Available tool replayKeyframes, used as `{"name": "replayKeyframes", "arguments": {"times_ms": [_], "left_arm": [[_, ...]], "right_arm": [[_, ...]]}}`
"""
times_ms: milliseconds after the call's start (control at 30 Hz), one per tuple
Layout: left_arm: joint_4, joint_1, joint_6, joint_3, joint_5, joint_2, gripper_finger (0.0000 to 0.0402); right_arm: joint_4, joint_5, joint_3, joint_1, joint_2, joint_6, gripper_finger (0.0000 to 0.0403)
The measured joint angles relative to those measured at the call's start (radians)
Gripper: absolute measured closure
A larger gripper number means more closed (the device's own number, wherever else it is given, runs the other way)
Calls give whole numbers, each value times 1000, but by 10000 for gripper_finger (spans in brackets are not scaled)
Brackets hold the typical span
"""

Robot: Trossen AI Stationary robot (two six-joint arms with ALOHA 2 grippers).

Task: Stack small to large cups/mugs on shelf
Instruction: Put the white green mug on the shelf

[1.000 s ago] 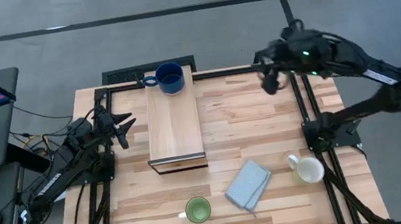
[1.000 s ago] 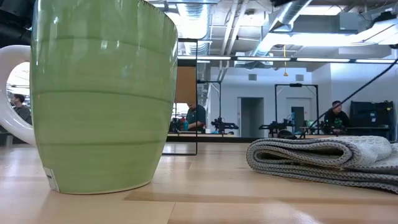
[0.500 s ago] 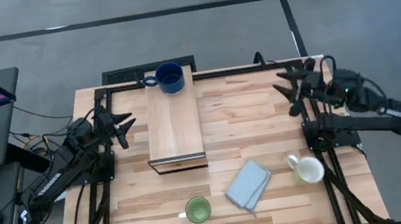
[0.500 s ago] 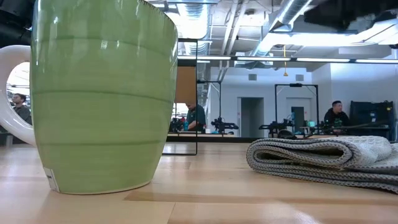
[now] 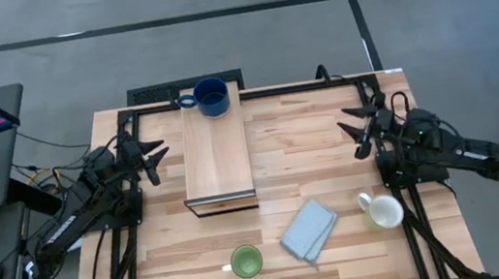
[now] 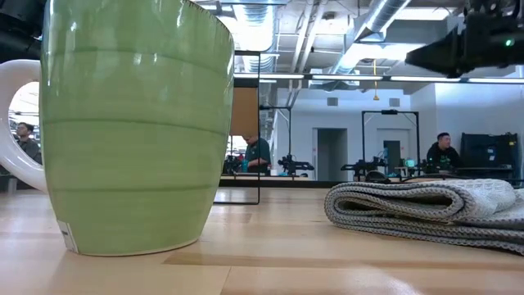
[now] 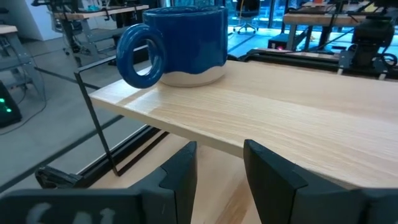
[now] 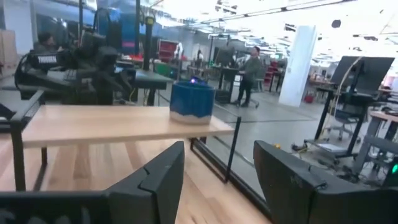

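The blue mug [image 5: 211, 97] stands on the shelf [image 5: 217, 159]. The left gripper [image 5: 156, 157] waits beside it, fingers slightly apart and empty. The right gripper [image 5: 358, 129] is half open, holding nothing.

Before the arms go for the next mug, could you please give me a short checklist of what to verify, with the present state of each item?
1. Blue mug upright on the far end of the shelf: ok.
2. Green mug upright on the table's near edge, nothing on it: ok.
3. White mug upright: ok, it stands near the right arm's base.
4. Right gripper open and empty: ok.
5. Left gripper empty, beside the shelf: ok.
6. Cloth apart from both remaining mugs: ok.
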Motion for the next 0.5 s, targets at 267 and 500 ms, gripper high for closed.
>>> {"name": "replayKeyframes", "arguments": {"times_ms": [267, 500], "left_arm": [[-3, 0, -1, 0, -8, -1, 278], [-4, 0, -1, 0, -7, -1, 278]], "right_arm": [[5, 9, -36, -18, -16, -4, 187], [67, 12, -108, -55, -16, 30, 187]]}}
